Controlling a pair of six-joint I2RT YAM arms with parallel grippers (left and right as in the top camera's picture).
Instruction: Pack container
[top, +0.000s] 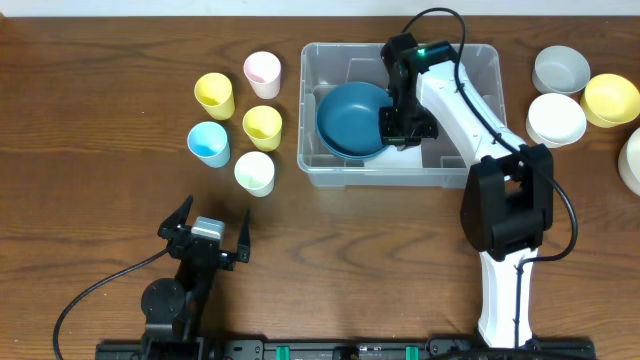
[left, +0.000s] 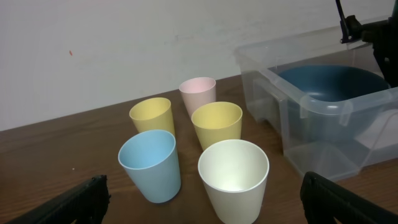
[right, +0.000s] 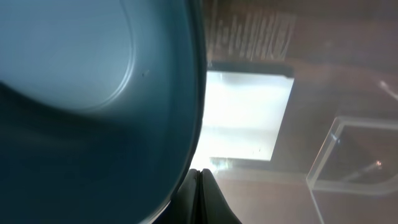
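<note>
Across the dark wooden table (top: 100, 60), the biggest thing is the container (top: 480, 62), a clear plastic bin that sits at the far middle, slightly right of centre. The white right arm (top: 470, 120) reaches up from the near edge and over the bin's right wall, so its black wrist hangs inside. A blue bowl (top: 348, 120) fills the left half of the bin, tilted, with its rim near the left wall. The right gripper (top: 400, 128) is at the bowl's right edge. From the wrist camera, its jaws are drawn to a thin slit right against the rim, apparently pinching it. A whitish label (right: 245, 115) shows on the bin's floor beside the bowl.

The left gripper (top: 217, 207) is held above the table at the near left, well apart from the bin, with its jaws spread wide and nothing between them.

Right of the bin lie four loose bowls: a grey bowl (top: 560, 68), a yellow bowl (top: 612, 98), a white bowl (top: 556, 118) and a pale bowl (top: 632, 160) cut off by the edge.

Left of the bin stand five upright cups, close together: a pink cup (top: 262, 72), two yellow cups (top: 214, 95), a blue cup (top: 208, 143) and a white cup (top: 254, 172).
</note>
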